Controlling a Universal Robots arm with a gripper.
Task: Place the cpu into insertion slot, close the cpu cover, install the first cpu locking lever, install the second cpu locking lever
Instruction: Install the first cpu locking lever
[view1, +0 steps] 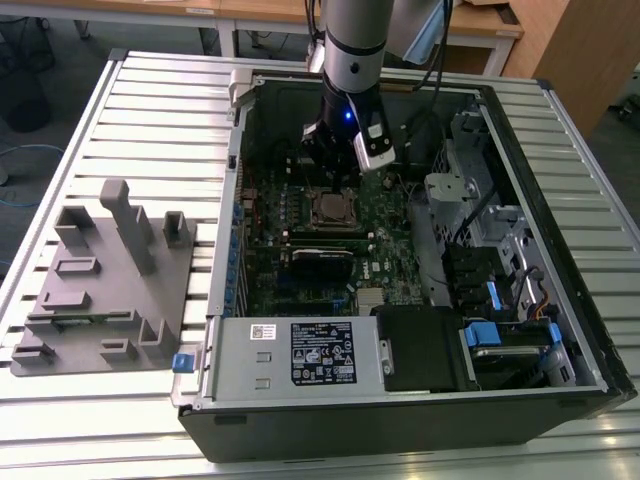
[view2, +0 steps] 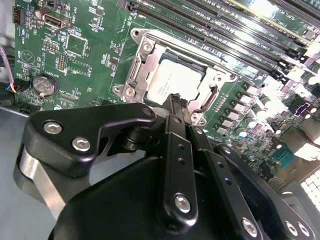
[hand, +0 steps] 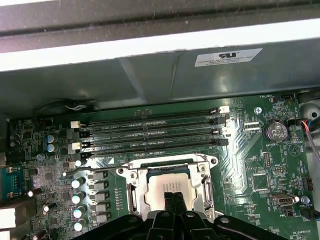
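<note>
The cpu (hand: 165, 186) lies flat in the insertion slot (hand: 166, 169) on the green board, its pale metal top facing up. The silver cpu cover (hand: 132, 189) frames it and looks lowered around the chip. My gripper (hand: 174, 199) hangs right over the near edge of the cpu, with its black fingers pressed together and nothing visible between them. The second wrist view shows the same: the gripper (view2: 176, 102) sits at the rim of the cpu (view2: 172, 80). A thin wire lever (hand: 90, 170) sticks out sideways from the socket. In the exterior view the gripper (view1: 335, 170) is above the cpu (view1: 330, 208).
Long black memory slots (hand: 150, 132) run beside the socket, and a coin battery (hand: 276, 131) sits further along. A black card (view1: 320, 262) and the power supply (view1: 300, 355) lie nearer the case front. A grey fixture tray (view1: 100, 280) stands outside, on the exterior view's left.
</note>
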